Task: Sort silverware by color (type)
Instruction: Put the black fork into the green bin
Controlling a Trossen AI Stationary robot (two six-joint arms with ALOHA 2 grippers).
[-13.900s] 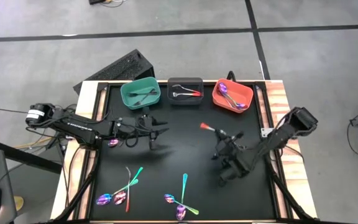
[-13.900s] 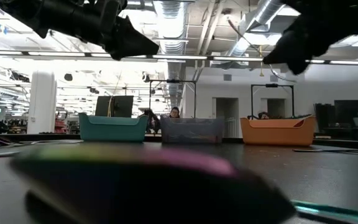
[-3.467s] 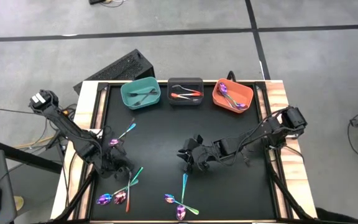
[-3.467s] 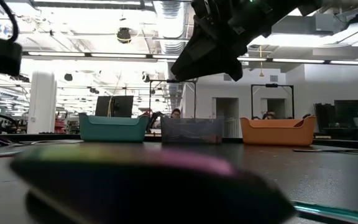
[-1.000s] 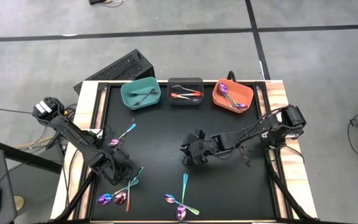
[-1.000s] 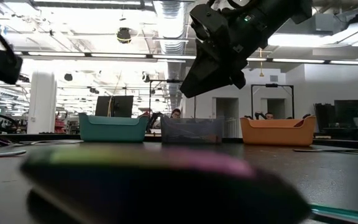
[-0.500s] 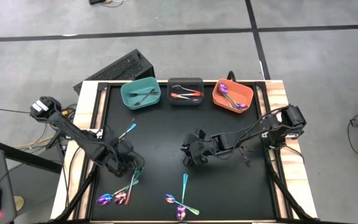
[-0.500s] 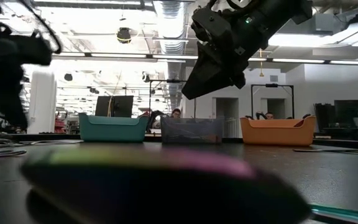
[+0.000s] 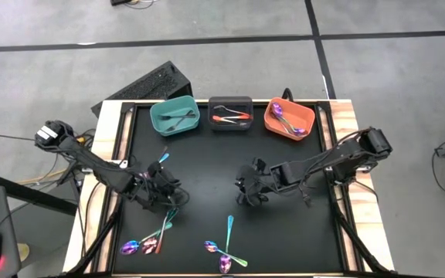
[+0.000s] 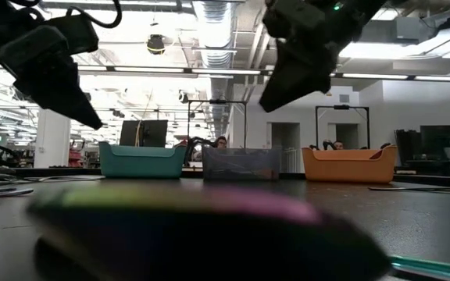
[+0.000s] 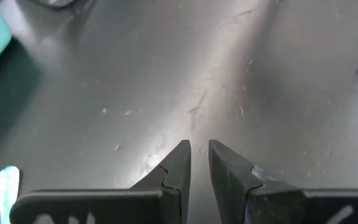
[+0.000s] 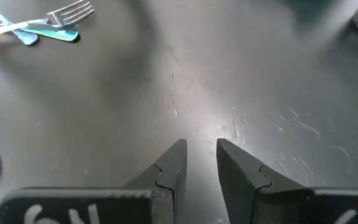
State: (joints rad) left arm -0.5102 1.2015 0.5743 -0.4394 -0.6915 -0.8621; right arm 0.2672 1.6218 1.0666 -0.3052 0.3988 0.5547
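Several iridescent purple-teal silverware pieces lie flat on the black mat: one (image 9: 161, 161) at the left, a crossed group (image 9: 163, 225) near the front left, and another group (image 9: 227, 232) at the front middle. My left gripper (image 9: 171, 193) hovers between the single piece and the crossed group, its fingers (image 11: 180, 163) a narrow gap apart with nothing between them. My right gripper (image 9: 247, 196) hangs over the bare mat at mid-table, open and empty (image 12: 201, 155). A blurred iridescent piece (image 10: 201, 215) fills the low view's foreground.
Three bins stand along the far edge: teal (image 9: 156, 117), dark grey (image 9: 231, 101) and orange (image 9: 309, 117), each with silverware inside. A fork and a teal handle (image 12: 48, 22) lie ahead of my right gripper. Bare mat lies between the two grippers.
My left gripper has risen from beside the crossed group and gone toward the far edge and a little right, rolling its wrist as it went; the crossed pieces stay on the mat. My right gripper has gone slightly up and toward the right edge.
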